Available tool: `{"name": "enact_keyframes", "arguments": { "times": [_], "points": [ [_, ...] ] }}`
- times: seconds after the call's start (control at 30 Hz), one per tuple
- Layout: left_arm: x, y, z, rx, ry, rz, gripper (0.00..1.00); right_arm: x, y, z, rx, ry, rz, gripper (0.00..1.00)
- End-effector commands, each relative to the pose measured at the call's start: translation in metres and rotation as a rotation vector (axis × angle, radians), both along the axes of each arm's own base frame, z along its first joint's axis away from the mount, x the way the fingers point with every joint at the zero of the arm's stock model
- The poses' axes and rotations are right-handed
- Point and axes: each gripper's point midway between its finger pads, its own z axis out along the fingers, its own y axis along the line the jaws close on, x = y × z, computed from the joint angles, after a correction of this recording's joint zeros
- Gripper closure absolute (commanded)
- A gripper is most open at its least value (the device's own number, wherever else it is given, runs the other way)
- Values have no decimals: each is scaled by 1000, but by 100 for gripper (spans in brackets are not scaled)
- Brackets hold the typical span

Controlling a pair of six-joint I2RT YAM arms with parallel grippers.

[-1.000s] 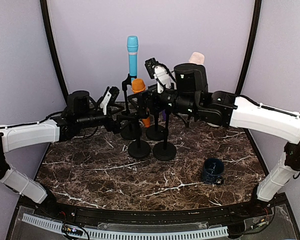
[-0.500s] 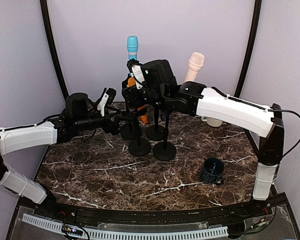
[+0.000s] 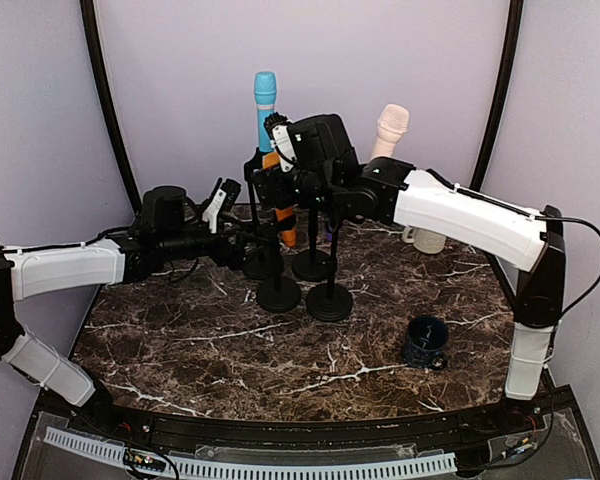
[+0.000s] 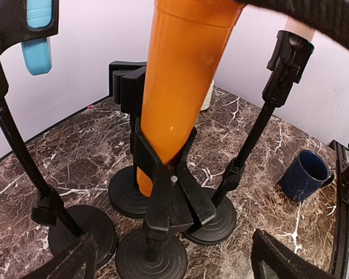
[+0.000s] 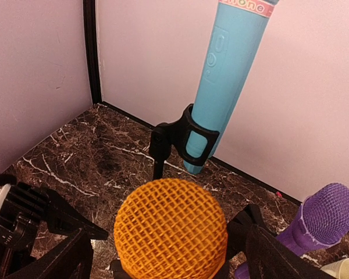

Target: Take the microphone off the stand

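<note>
Since half a second ago my left arm has barely moved, stretching low and nearly level over the marble table (image 3: 230, 350) toward the cluster of stands. My left claw (image 4: 173, 249) is gaping wide, its fingers (image 4: 67, 264) flanking the stand (image 4: 168, 200) and staying apart from it. My right arm is arching in from the right, its wrist bending down over the cluster. My right claw (image 5: 166, 244) is hanging wide open on either side of the orange microphone (image 4: 183, 81), at its mesh head, and gripping nothing. That microphone is sitting tilted in the stand's clip, with the blue microphone (image 5: 230, 75) clipped just beyond it.
</note>
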Motion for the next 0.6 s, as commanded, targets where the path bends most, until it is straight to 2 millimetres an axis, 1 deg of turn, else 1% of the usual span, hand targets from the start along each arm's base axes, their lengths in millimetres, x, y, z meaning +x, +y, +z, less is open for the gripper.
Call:
{"name": "enact_keyframes", "arguments": {
  "times": [0.0, 0.07, 0.17, 0.23, 0.43, 0.57],
  "points": [
    [2, -7, 19, -21, -46, -23, 6, 13, 2, 24, 68, -37, -3, 8],
    [3, -8, 19, -17, -47, -26, 6, 15, 3, 24, 73, -37, 9, 11],
    [6, -9, 19, -14, -47, -23, 5, 13, 8, 26, 78, -41, 37, 20],
    [8, -10, 20, -12, -46, -19, 5, 13, 12, 23, 73, -35, 54, 24],
    [13, -11, 19, 7, -69, -23, 5, 14, 20, 16, 57, -25, 78, 32],
    [15, -13, 16, 19, -69, -23, 5, 13, 20, 18, 61, -27, 87, 45]
  ]
}}
